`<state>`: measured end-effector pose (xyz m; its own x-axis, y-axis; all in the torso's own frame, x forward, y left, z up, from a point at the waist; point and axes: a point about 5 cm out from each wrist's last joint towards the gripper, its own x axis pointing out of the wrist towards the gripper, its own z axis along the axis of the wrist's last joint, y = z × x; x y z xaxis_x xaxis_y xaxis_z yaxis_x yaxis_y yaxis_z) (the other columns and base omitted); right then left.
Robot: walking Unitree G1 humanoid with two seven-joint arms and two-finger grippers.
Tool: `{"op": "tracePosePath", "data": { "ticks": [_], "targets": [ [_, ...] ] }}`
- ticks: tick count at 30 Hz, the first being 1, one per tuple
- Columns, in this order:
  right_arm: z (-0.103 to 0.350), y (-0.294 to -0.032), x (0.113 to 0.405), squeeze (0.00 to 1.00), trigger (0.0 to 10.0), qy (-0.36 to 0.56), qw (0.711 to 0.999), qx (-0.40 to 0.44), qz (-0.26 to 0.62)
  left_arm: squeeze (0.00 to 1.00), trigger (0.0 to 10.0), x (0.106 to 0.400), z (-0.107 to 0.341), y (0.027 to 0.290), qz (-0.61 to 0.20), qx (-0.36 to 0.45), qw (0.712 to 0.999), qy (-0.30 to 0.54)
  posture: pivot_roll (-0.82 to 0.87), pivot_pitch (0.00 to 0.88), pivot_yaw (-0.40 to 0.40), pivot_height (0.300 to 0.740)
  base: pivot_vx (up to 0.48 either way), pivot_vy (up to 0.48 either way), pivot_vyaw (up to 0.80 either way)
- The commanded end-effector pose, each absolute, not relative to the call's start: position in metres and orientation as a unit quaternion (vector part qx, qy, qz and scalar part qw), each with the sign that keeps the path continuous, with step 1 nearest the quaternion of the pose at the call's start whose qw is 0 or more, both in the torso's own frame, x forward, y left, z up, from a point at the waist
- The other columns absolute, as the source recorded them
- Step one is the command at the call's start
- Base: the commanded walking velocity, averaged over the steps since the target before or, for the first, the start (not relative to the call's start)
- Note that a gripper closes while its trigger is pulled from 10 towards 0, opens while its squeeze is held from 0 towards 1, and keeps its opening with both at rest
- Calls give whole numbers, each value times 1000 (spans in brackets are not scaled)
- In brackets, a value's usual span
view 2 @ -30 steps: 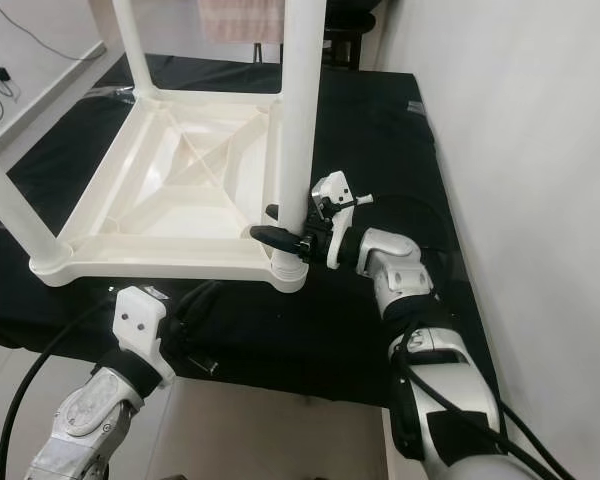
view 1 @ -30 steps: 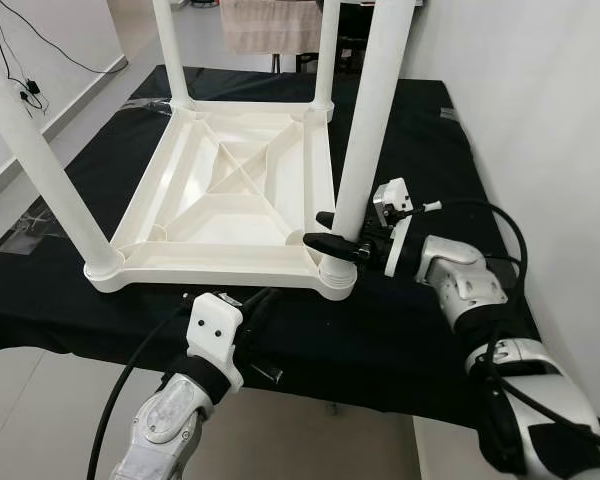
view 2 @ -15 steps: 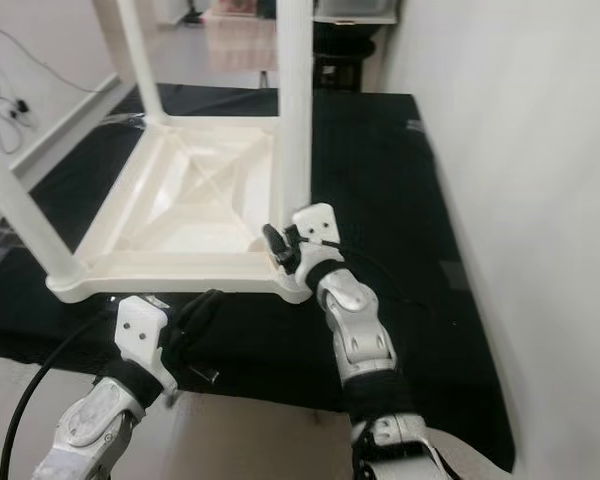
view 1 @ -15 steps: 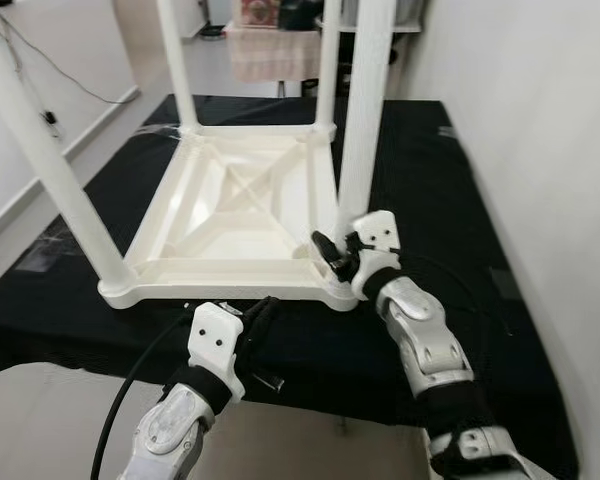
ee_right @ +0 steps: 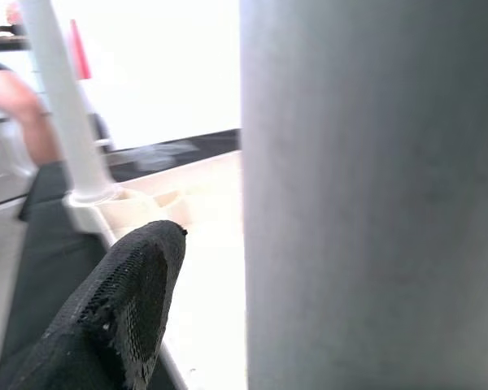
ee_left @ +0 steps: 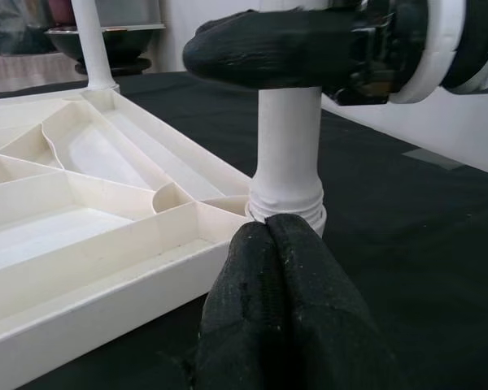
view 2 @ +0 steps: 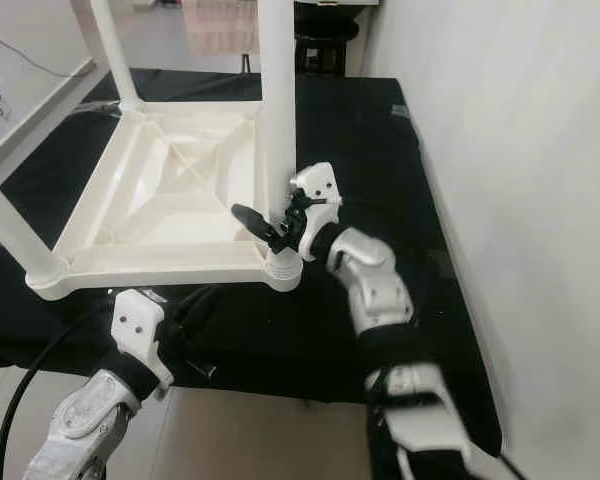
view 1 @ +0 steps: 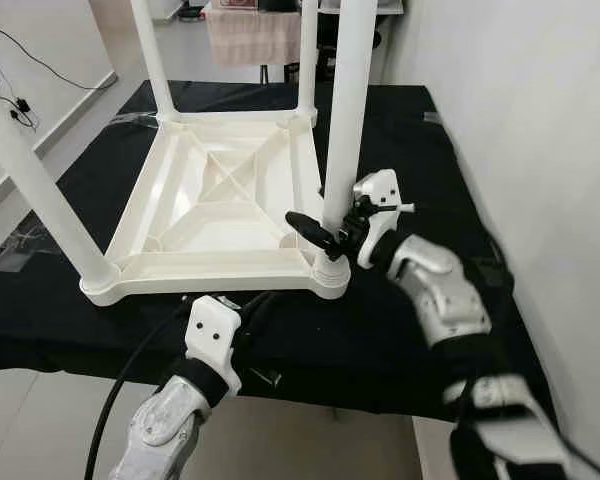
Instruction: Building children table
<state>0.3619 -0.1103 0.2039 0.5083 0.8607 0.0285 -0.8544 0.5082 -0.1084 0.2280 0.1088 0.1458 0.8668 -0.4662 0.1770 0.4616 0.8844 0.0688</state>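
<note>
White plastic leg [view 1: 342, 130] hides one right gripper [view 1: 325, 228] finger; they straddle it, apart. Left gripper [ee_left: 281, 244] fingers pressed together, below the socket.

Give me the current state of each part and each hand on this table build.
White plastic tabletop: upside down on the black cloth, ribbed underside up.
White plastic leg nearest the right hand: upright in its corner socket.
Other three white legs: upright in their corners.
Right hand: fingers around that leg's base.
Left hand: shut, holding nothing, at the cloth's near edge.
</note>
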Motion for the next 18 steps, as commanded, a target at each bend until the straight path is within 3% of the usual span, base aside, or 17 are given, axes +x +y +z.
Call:
{"op": "tracePosePath", "data": {
  "ticks": [1, 5, 9, 10, 11, 18],
  "targets": [
    [200, -102, 360, 0, 10000, -34, 847, -33, 529, 0, 10000, 228, 140, 110, -240, 8, 967, -80, 94, 97, -16, 740, 0, 0, 0],
    [202, -107, 366, 0, 10000, 2, 815, -20, 579, 0, 10000, 227, 140, 110, -239, 8, 968, -80, 103, 95, -20, 740, 0, 0, 0],
    [203, -109, 368, 0, 10000, 11, 806, -8, 592, 0, 10000, 227, 140, 110, -239, 9, 968, -80, 103, 96, -21, 740, 0, 0, 0],
    [203, -109, 369, 0, 6745, 15, 802, -4, 597, 0, 10000, 227, 140, 110, -239, 8, 968, -80, 103, 96, -21, 740, 0, 0, 0],
    [203, -110, 370, 0, 0, 16, 800, -3, 599, 0, 10000, 227, 140, 109, -240, 8, 968, -80, 103, 98, -22, 740, 0, 0, 0],
    [202, -115, 372, 0, 0, 8, 805, -2, 593, 0, 10000, 227, 141, 109, -239, 8, 968, -80, 102, 101, -24, 740, 0, 0, 0]
  ]
}}
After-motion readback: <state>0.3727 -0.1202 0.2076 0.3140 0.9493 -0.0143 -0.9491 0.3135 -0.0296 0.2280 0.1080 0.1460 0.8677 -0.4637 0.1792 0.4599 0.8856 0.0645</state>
